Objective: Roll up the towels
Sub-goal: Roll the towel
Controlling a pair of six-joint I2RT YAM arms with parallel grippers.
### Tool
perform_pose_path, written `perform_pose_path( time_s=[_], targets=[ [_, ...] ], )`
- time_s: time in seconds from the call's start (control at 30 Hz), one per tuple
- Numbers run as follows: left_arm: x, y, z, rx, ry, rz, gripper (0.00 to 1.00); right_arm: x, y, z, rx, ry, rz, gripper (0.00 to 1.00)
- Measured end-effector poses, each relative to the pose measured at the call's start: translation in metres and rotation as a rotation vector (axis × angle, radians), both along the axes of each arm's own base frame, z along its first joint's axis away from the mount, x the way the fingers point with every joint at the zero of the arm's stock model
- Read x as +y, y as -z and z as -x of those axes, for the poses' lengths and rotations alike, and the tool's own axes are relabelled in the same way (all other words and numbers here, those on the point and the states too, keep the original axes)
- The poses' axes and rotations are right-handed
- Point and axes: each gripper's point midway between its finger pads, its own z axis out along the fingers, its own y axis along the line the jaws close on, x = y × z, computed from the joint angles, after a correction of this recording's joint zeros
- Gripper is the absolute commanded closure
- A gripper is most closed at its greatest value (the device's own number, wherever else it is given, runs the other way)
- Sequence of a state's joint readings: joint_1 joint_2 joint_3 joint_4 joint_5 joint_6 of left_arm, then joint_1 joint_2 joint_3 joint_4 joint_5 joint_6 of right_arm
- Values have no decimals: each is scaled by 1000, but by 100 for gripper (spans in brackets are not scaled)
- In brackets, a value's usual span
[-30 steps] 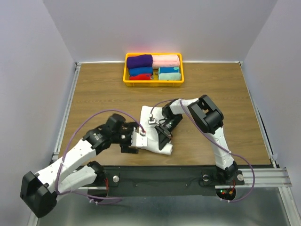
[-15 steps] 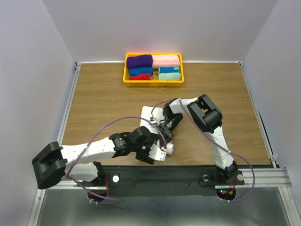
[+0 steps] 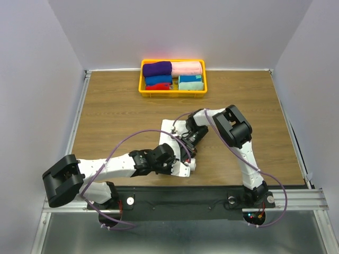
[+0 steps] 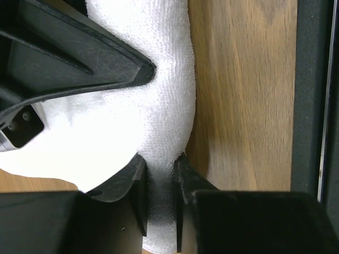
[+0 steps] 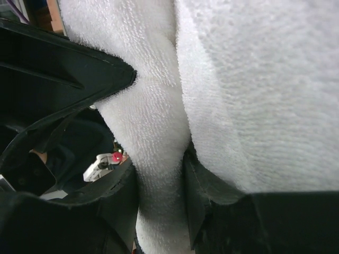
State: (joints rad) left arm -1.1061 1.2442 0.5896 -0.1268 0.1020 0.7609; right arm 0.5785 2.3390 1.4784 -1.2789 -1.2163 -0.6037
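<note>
A white towel (image 3: 168, 128) lies partly rolled on the wooden table near the front edge, and both grippers meet on it. My left gripper (image 3: 181, 161) comes in from the left. In the left wrist view my left gripper (image 4: 160, 159) is shut on the towel's (image 4: 159, 100) thick near edge. My right gripper (image 3: 188, 144) reaches down from the right. In the right wrist view my right gripper (image 5: 159, 164) has a fold of the towel (image 5: 254, 79) pinched between its fingers. The arms hide most of the towel from above.
A yellow basket (image 3: 141, 79) stands at the back of the table with rolled towels in it: purple (image 3: 157, 68), pink (image 3: 188, 67), blue (image 3: 158, 80), teal (image 3: 190, 79). The table's black front rail (image 4: 312, 106) runs just beside the left gripper.
My left arm has swung right from the towel's left side to its near edge, and its jaws have closed on the towel. My right gripper has shifted slightly.
</note>
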Motion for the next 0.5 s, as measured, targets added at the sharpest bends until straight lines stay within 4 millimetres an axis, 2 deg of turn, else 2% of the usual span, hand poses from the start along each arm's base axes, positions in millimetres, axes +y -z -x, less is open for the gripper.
perform_pose_path(
  time_s=[0.07,0.13,0.23,0.3,0.37,0.4,0.5],
  targets=[
    [0,0,1,15,-16,5,92,-1,0,-3,10,14,11,59],
    [0,0,3,28,-27,9,93,-1,1,-5,18,27,22,58],
    [0,-1,4,48,-29,6,94,-3,1,-9,24,51,34,51],
    [0,0,5,73,-24,-2,95,-4,-1,-14,13,66,34,37],
    [0,1,7,105,-12,-12,94,-10,-4,-24,-29,81,43,15],
    [0,2,7,125,0,-18,95,-12,-7,-29,-50,92,39,7],
    [-3,2,9,178,22,-34,95,-20,-21,-55,-150,129,38,2]
  ],
)
